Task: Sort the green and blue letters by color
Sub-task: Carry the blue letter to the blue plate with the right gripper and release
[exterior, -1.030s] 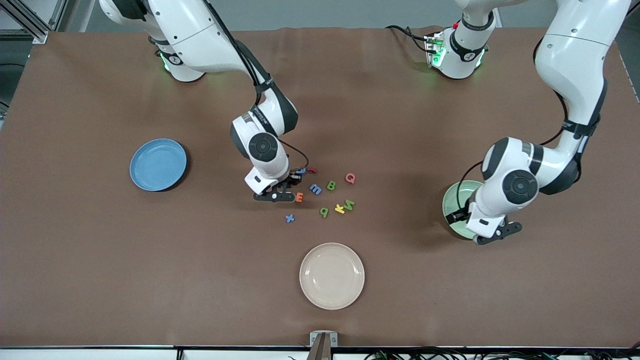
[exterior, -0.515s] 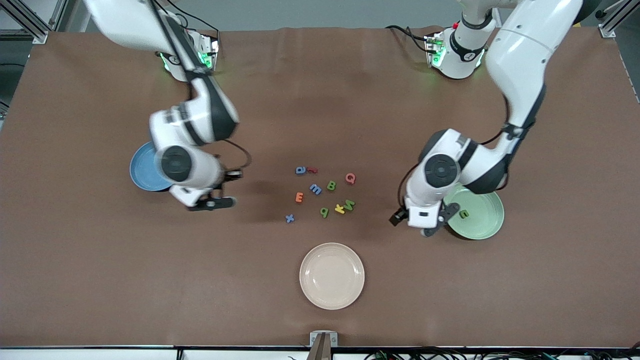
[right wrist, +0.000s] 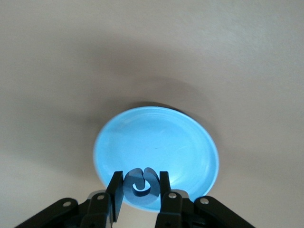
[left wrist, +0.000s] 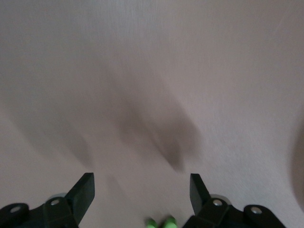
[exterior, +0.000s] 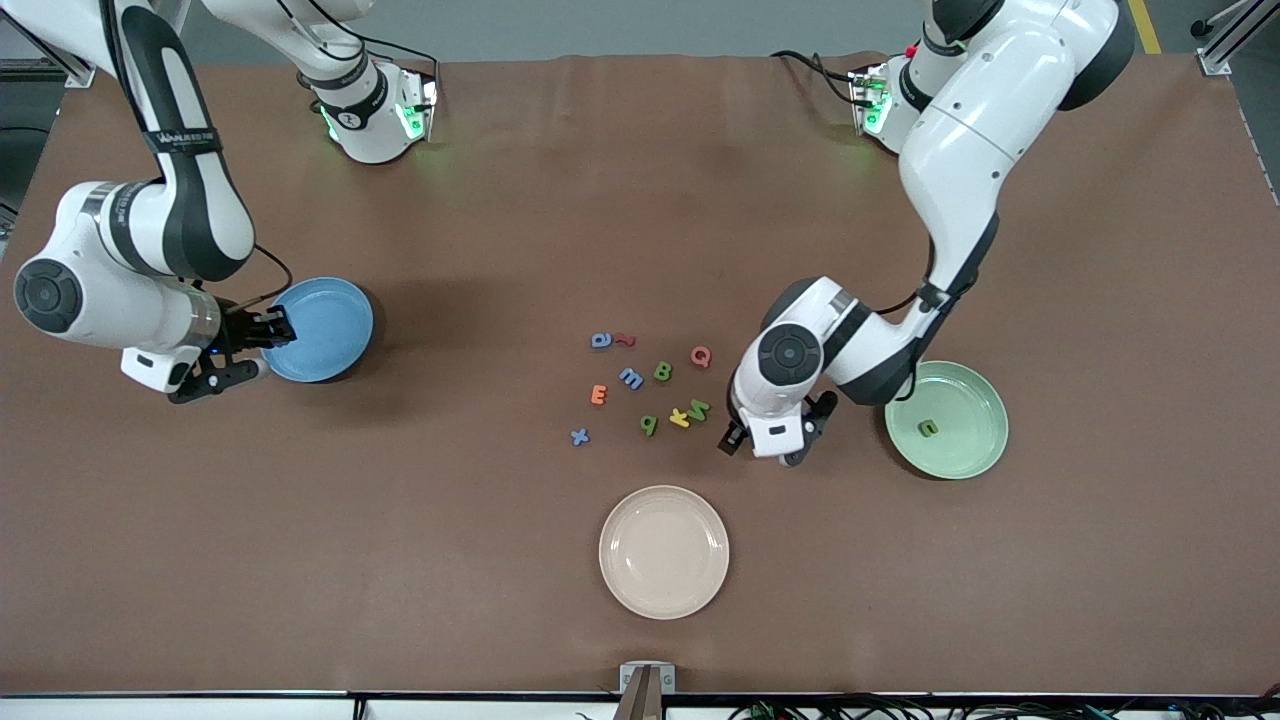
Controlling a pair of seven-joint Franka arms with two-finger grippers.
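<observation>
My right gripper is shut on a curled blue letter and hangs over the rim of the blue plate. Blue letters and green letters lie in a loose cluster at mid-table. One green letter rests in the green plate. My left gripper is open and empty over bare table between the cluster and the green plate. In the left wrist view its fingers frame tabletop and, at the bottom edge, the tips of a green letter.
A red letter, a pink Q, an orange E and a yellow letter are mixed into the cluster. A beige plate sits nearer the front camera than the cluster.
My right arm has swung from the letter cluster to the blue plate with the blue letter. My left arm has left the green plate, where a green letter now shows, and moved toward the cluster.
</observation>
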